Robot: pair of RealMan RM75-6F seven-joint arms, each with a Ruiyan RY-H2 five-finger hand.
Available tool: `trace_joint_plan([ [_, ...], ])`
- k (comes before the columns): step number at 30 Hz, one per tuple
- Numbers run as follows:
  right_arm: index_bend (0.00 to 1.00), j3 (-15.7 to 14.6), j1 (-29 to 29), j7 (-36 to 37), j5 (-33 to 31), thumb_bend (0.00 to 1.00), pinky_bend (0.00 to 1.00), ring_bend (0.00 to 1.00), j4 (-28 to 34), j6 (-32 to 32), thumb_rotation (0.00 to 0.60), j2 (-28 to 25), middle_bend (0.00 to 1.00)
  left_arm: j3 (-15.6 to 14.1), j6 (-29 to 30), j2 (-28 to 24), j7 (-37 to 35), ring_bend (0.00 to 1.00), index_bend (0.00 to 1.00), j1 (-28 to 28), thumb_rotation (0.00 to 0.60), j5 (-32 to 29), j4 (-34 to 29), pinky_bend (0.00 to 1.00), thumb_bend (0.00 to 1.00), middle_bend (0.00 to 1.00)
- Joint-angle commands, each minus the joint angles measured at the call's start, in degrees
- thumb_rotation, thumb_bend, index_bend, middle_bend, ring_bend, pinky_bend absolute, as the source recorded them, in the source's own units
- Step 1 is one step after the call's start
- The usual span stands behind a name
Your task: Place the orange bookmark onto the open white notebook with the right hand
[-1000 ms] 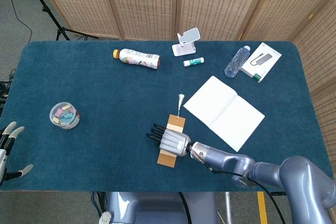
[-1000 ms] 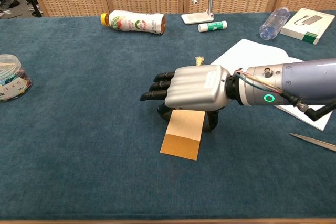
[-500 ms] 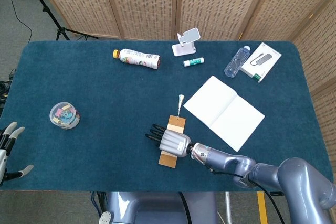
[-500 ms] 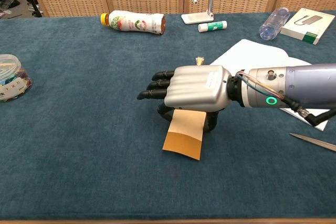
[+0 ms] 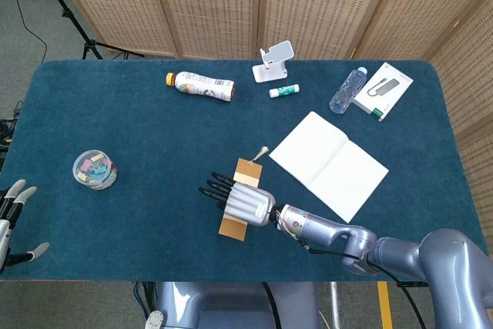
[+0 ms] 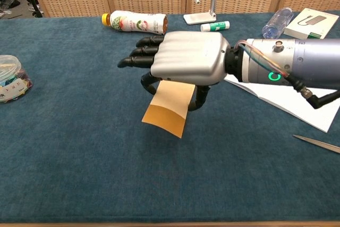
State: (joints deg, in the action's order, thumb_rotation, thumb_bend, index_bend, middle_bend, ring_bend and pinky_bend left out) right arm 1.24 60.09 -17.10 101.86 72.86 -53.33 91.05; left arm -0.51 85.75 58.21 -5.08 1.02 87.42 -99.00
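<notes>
One orange bookmark [image 6: 167, 108] is pinched under the right hand [image 6: 183, 59] and has been lifted clear of the blue cloth [image 5: 139, 136]; half a second earlier its near end lay on it; carried left of the open white notebook [image 5: 330, 164], so a rightward carry is judged to remain. Left hand [image 5: 14, 217] is seen at the near left edge, fingers apart, holding nothing. Far side: bottle [image 5: 202, 85], phone stand [image 5: 274, 61], boxed item [image 5: 384, 90]; wicker screens [image 5: 231, 5] behind.
</notes>
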Motion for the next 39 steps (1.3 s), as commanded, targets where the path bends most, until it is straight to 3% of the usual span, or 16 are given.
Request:
trace_joint_plan([
  [1,0.62,2.0,0.2,-2.3,-1.3,0.18,0.0,0.0,1.5,-0.4,0.6,-1.7,0.0,-0.1,0.2,-0.1,-0.2,0.0,0.0,-0.1,0.6,0.1,0.0,0.0,0.0,0.0],
  [6,0.63,5.5,0.5,-7.0,-3.7,0.18,0.0,0.0,2.4,0.0,0.6,-5.7,0.0,-0.2,0.0,-0.2,-0.5,0.0,0.0,-0.1,0.6,0.3,0.1,0.0,0.0,0.0],
  [13,0.65,10.8,-1.2,-11.7,-13.6,0.21,0.0,0.0,-0.2,2.5,0.6,-11.5,0.0,-0.3,-0.3,-0.2,-0.4,0.0,0.0,0.0,0.6,0.3,0.1,0.0,0.0,0.0],
  [18,0.65,11.5,-3.2,-12.1,-17.9,0.21,0.0,0.0,-3.4,3.0,0.6,-14.2,0.0,-0.3,-0.6,0.0,0.3,0.0,0.0,0.2,0.6,0.1,-0.1,0.0,0.0,0.0],
  [23,0.65,9.4,-5.3,-10.6,-19.0,0.26,0.0,0.0,-6.9,3.9,0.6,-15.2,0.0,-0.4,-1.1,0.3,1.5,0.0,0.0,0.4,0.6,0.0,-0.4,0.0,0.0,0.0],
  [34,0.65,-0.8,-8.4,-2.7,-10.8,0.26,0.0,0.0,-14.1,4.2,0.6,-11.6,0.0,-0.4,-2.2,0.7,3.4,0.0,0.0,1.0,0.6,-0.5,-0.8,0.0,0.0,0.0],
  [39,0.65,-3.1,-8.7,-1.2,-8.1,0.26,0.0,0.0,-17.6,3.7,0.6,-9.8,0.0,-0.5,-2.3,0.8,3.8,0.0,0.0,1.0,0.6,-0.6,-0.8,0.0,0.0,0.0],
])
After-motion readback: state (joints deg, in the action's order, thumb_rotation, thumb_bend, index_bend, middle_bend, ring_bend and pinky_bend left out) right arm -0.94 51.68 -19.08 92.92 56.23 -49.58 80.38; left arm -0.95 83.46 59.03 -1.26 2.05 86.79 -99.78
